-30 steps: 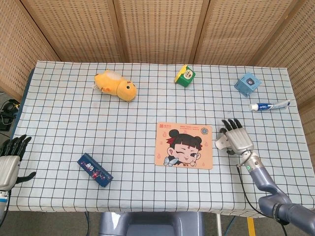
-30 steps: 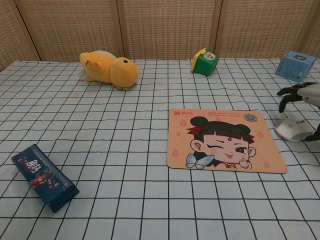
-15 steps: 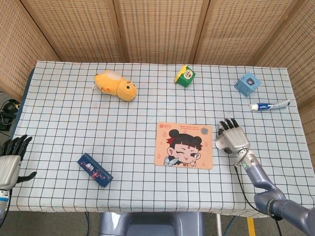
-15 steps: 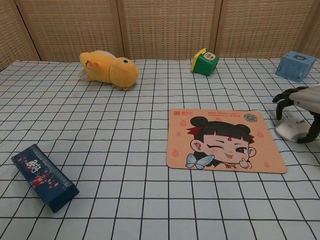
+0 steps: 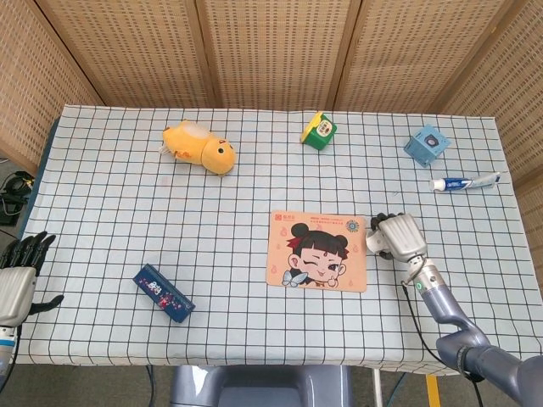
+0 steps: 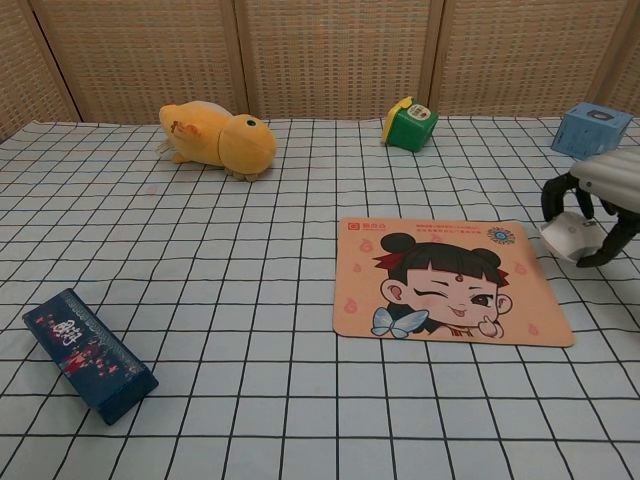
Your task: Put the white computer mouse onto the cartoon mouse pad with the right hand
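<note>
the right hand [image 6: 598, 200] is curling its fingers [image 6: 553, 200] around the white computer mouse [image 6: 572, 238], gripping it from above; in the chest view the mouse is looking tilted and seemingly lifted off the bench [image 5: 254, 203], just beside the right edge of the cartoon mouse pad [image 5: 317, 250]. in the head view the hand is covering the mouse only partly, its left side sticking out, and the chest view is showing it more fully. judging progress: grasp looks made and the lift is starting, but the mouse is not yet over the pad; carrying it leftward, setting it down and letting go are left.

compared with a second ago, the hand is sitting further toward the pad, its fingers are wrapping tighter instead of hovering spread over the mouse, and the mouse is no longer lying flat on the cloth. the left hand [image 5: 17, 271] is hanging at the near left bench edge, fingers apart, holding nothing, same as before. nothing else is shifting.
</note>
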